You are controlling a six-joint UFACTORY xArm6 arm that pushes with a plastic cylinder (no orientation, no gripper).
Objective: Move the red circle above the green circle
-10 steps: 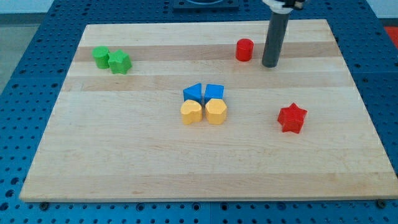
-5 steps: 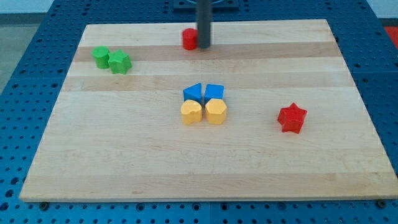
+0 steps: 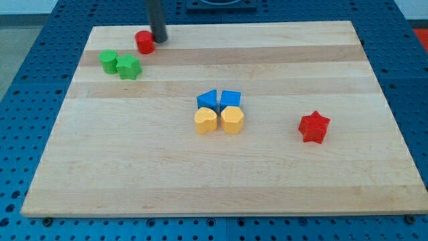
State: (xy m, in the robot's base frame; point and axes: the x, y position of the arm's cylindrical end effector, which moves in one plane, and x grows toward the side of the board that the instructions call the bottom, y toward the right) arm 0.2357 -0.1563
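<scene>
The red circle (image 3: pixel 144 42) sits near the board's top edge at the view's upper left. My tip (image 3: pixel 158 39) is right beside it on its right, touching or almost touching it. The green circle (image 3: pixel 108 61) lies lower and to the left of the red circle, with a small gap between them. A green star (image 3: pixel 128 67) touches the green circle on its right.
A blue triangle (image 3: pixel 208 100) and a blue cube (image 3: pixel 231 100) sit mid-board above a yellow heart (image 3: pixel 206 122) and a yellow hexagon-like block (image 3: pixel 233 120). A red star (image 3: pixel 314 127) lies at the right. The wooden board (image 3: pixel 221 187) ends just above the red circle.
My tip has swept left along the board's top and pushed the red circle from the upper right to the upper left, close to the green blocks. The other blocks have not moved.
</scene>
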